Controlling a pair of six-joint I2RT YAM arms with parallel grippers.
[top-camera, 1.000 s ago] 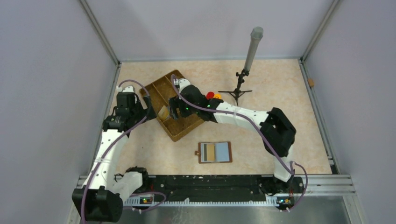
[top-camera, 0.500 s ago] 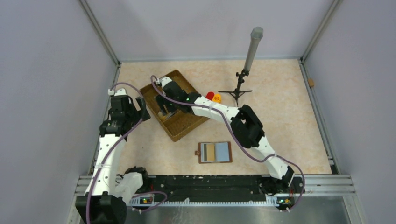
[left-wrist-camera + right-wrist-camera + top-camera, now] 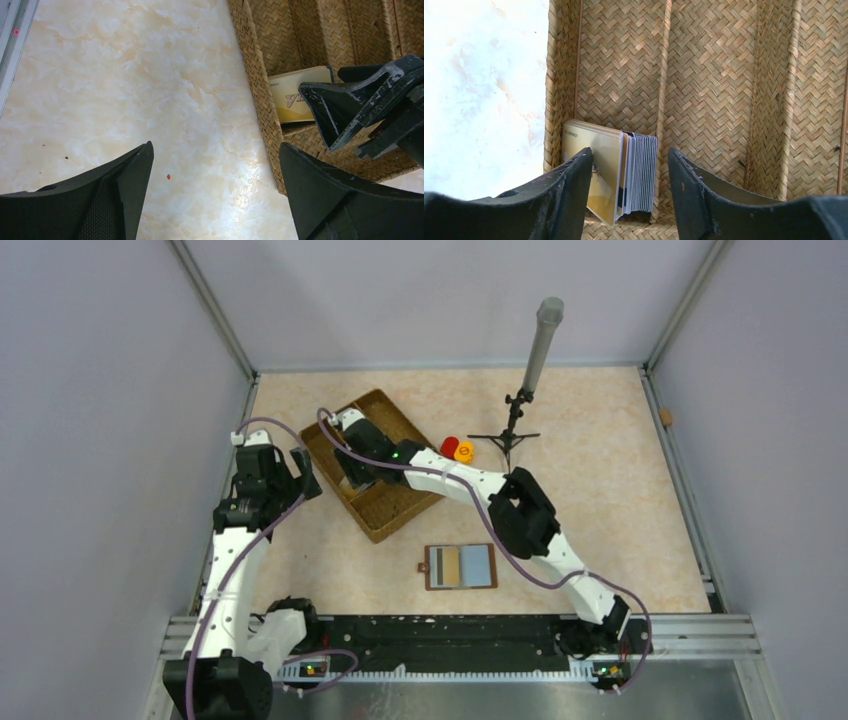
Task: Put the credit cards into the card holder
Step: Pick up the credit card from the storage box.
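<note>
R claw (image 3: 630, 156) was spread, card stack (image 3: 636, 172) standing upright btwn its jaws, in the tray's (image 3: 719, 75) end compartment. L claw (image 3: 216, 147) spread wide just beside it, over bare table. Wallet (image 3: 460, 566) lay open, well apart from both.

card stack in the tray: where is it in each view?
Top external: hidden under the right gripper, in the wicker tray.
Left wrist: card stack upper right, in the tray's outer compartment.
Right wrist: card stack bottom centre, between the fingers.
Shared landmark: the wicker tray.

The marbled table (image 3: 610, 480) bears a wicker tray (image 3: 386, 531), card holder (image 3: 431, 568), caps (image 3: 457, 448) and tripod (image 3: 511, 436).
</note>
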